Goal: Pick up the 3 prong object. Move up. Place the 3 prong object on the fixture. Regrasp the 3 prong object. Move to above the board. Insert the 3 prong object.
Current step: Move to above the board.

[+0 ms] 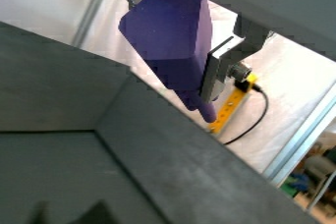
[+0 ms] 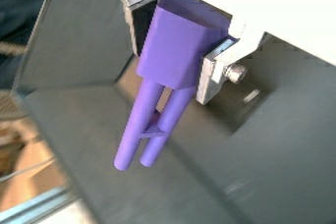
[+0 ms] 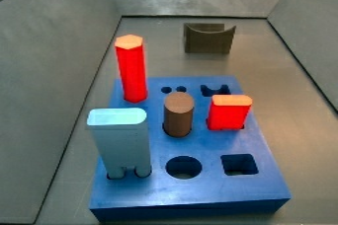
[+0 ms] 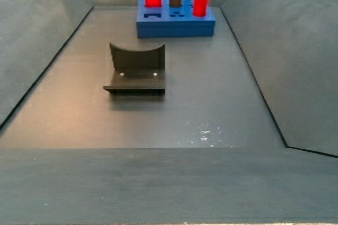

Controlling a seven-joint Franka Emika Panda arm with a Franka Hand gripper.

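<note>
Between my jaws sits the 3 prong object [image 2: 167, 81]; I see it in both wrist views, and the two silver fingers [image 2: 218, 69] press on its thick purple top from each side, so the gripper [image 2: 175, 33] is pinching it; its long body slants out at a tilt past the fingertips, and the prongs point away from the jaws toward the dark grey floor [image 2: 250, 184]; nothing touches the prongs, so it hangs in the air; I cannot see the gripper in either side view. Well away from the jaws, in both side views, the fixture [image 4: 136, 68] stands alone on the floor, with bare floor all round it; the board [image 3: 192, 155] lies apart from it; on the board stand a tall red post [image 3: 130, 68], a brown cylinder [image 3: 179, 114], a short red block [image 3: 228, 112] and a pale blue block [image 3: 118, 140]; a round hole [image 3: 184, 168] and a square hole [image 3: 238, 164] near the board's edge are open.
</note>
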